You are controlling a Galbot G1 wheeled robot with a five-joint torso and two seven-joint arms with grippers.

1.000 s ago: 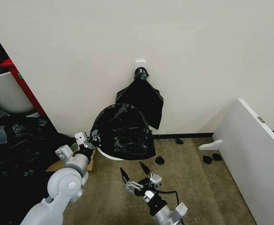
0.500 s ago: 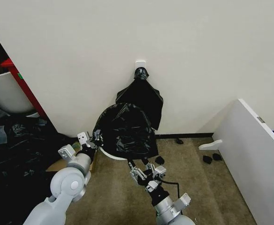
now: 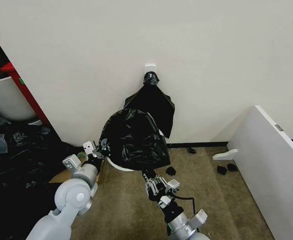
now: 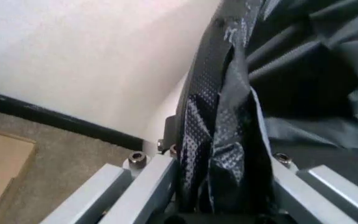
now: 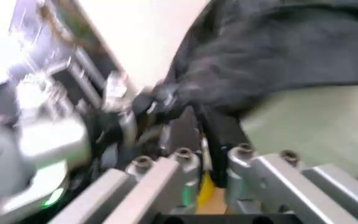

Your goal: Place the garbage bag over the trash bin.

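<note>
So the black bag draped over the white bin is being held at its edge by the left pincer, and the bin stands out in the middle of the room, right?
Not quite. The trash bin stands against the wall, not in the middle of the room, as the head view shows. The rest holds: the garbage bag is draped over it, and the left pincer grips its edge.

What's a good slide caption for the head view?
Both grippers, left gripper and right gripper, at the glossy black garbage bag draped over the cream-white bin.
</note>
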